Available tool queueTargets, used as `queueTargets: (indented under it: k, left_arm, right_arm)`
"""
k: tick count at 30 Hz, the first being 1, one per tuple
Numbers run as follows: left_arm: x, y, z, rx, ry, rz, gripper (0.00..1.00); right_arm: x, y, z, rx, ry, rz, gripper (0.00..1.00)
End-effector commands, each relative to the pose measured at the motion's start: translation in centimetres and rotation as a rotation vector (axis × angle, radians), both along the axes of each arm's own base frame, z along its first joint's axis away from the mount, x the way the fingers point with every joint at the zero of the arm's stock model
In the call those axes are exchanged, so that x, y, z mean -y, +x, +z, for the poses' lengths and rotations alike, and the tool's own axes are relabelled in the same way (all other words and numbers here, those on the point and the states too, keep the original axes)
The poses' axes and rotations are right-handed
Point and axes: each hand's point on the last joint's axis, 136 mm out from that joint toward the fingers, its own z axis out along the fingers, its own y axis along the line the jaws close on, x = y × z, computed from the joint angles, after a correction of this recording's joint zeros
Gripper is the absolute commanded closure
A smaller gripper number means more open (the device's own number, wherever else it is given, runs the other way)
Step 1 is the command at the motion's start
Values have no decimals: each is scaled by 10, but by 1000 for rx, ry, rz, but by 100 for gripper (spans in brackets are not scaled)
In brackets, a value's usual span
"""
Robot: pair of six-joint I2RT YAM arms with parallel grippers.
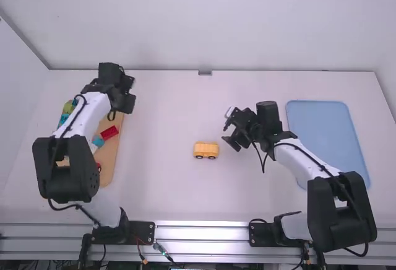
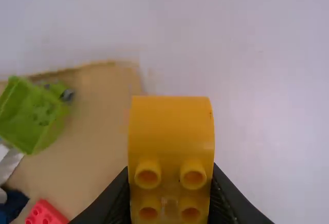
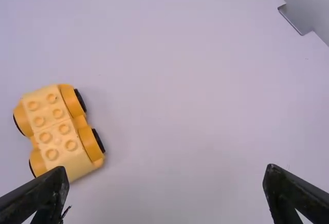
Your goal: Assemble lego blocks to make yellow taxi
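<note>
The left claw (image 1: pixel 129 100) is over the far part of the bench (image 1: pixel 167 112), toward its far left corner, by the far right corner of a tan board (image 1: pixel 110 161). It is clamped on a yellow block (image 2: pixel 171 131), which has a smooth, curved face and four hollow studs.

The right claw (image 1: pixel 229 131) is above the bench, to the right of the middle between the left and right edges. It is released and grasps nothing, its two fingers spread wide.

The yellow car base (image 1: pixel 206 150) rests upright on the bench, nearer the near edge than the far one, and about midway between the left and right edges. It lies a little toward the left edge from the right claw, apart from it. Its wheels have dark rims, and eight studs show on its paler top.

The board lies by the left edge of the bench, partly hidden under the left arm. On it are a green block (image 2: pixel 33 113) near its far edge, a red block (image 1: pixel 109 132) toward its right edge and a blue block (image 1: pixel 98 141) just beside the red one. A light blue tray (image 1: pixel 327 135) lies near the right edge of the bench, partly behind the right arm.
</note>
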Motion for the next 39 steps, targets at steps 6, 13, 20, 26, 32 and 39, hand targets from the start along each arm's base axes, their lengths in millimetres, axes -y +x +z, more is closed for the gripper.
queueTargets:
  k: [6, 13, 20, 26, 32, 39]
  left_arm:
    - [101, -66, -37, -78, 136, -795, 98]
    - [153, -104, -59, -89, 76, -1121, 98]
    - [176, -123, -76, -118, 56, -1314, 98]
    - [179, -126, -94, -191, 10, -1341, 98]
    - [183, -120, -106, -206, 14, -1397, 98]
    - [177, -116, -114, -202, 60, -1378, 98]
  right_arm:
    - [-10, -5, 9, 10, 30, 40, 1]
    - [-8, -15, 10, -22, 80, 96, 1]
    - [-4, -22, 8, -50, 98, 119, 1]
    - [-11, -29, 5, -45, 78, 166, 1]
    - [-8, -27, 5, -45, 78, 157, 1]
    - [-8, -28, 4, -51, 77, 158, 1]
